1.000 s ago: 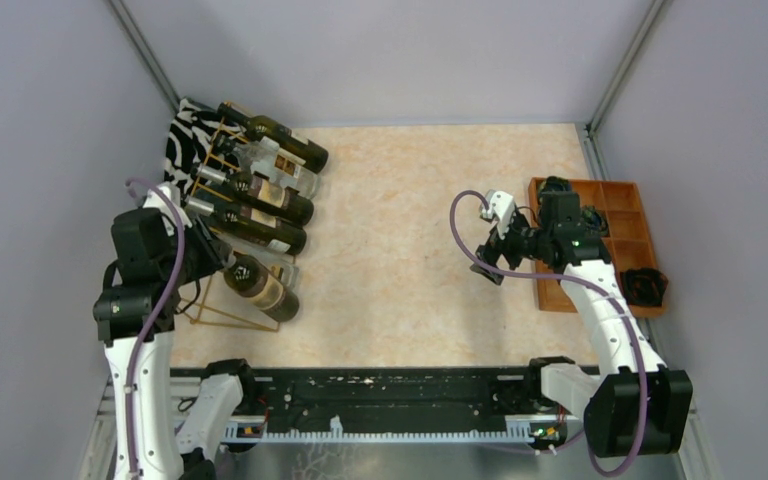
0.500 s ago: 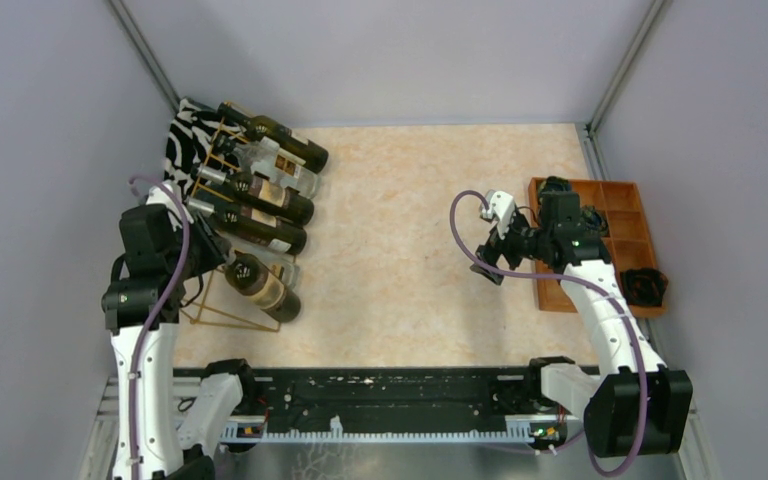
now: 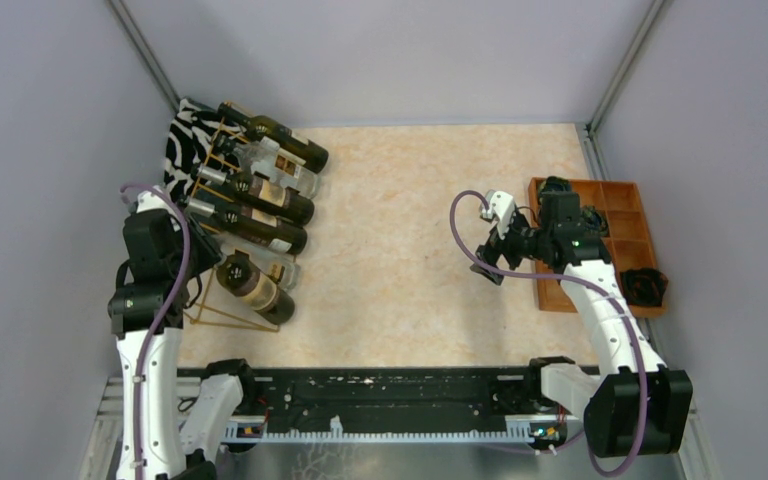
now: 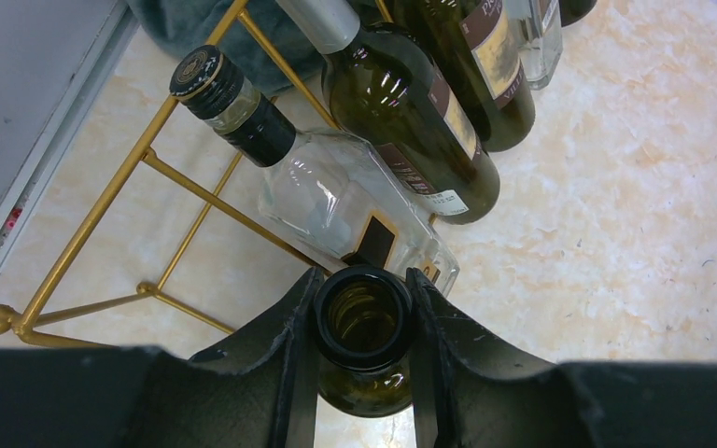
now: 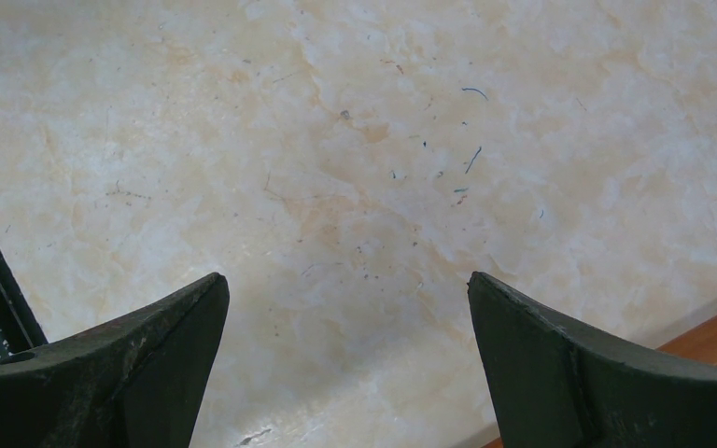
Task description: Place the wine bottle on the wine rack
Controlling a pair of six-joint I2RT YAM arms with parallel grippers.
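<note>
My left gripper (image 3: 212,262) is shut on the neck of a dark green wine bottle (image 3: 255,288) with a tan label. The bottle lies slanted in the nearest cell of the gold wire wine rack (image 3: 222,322). In the left wrist view the fingers clamp both sides of the bottle's open mouth (image 4: 364,317), with my left gripper (image 4: 362,280) just over the rack's gold bars (image 4: 187,182). My right gripper (image 3: 487,262) is open and empty above bare table, as the right wrist view (image 5: 347,280) shows.
Several other bottles fill the rack's farther cells, among them a clear one (image 4: 336,201) and a dark green one (image 4: 411,112). A zebra-print cloth (image 3: 182,135) lies behind the rack. An orange-brown compartment tray (image 3: 620,225) and a black object (image 3: 645,285) sit at the right.
My left arm has shifted slightly, and the held bottle's neck end has moved a little to the left on the rack. The right arm has not moved.
</note>
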